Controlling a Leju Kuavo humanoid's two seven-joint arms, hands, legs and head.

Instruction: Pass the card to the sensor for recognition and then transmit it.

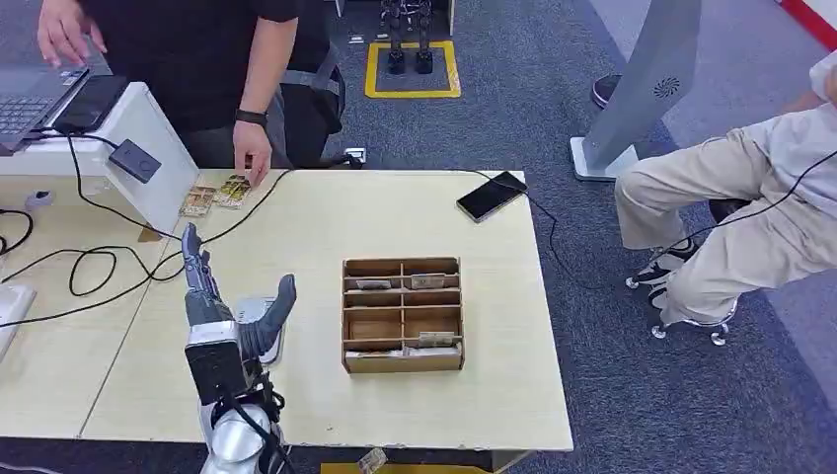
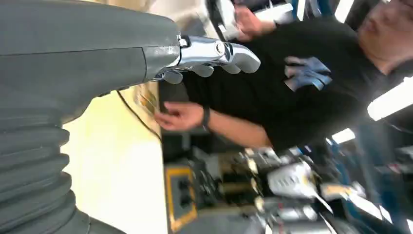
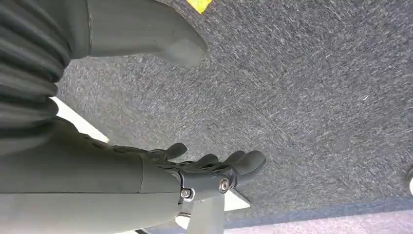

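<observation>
- Cards (image 1: 217, 194) are laid flat at the counter (image 1: 326, 222) far edge, long axes running obliquely toward the sensor (image 1: 134, 160); a person's hand (image 1: 253, 158) rests on them.
- Left robot hand (image 1: 222, 301) is raised, fingers extended, empty.
- Right robot hand (image 3: 204, 168) is seen above carpet, fingers extended, empty.

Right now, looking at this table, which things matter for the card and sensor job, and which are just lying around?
For the job:
cards at the far table edge, by a person's hand
black sensor on the white stand
left hand, holding nothing
wooden compartment box

Just lying about:
phone on its cable
laptop
loose black cables
</observation>
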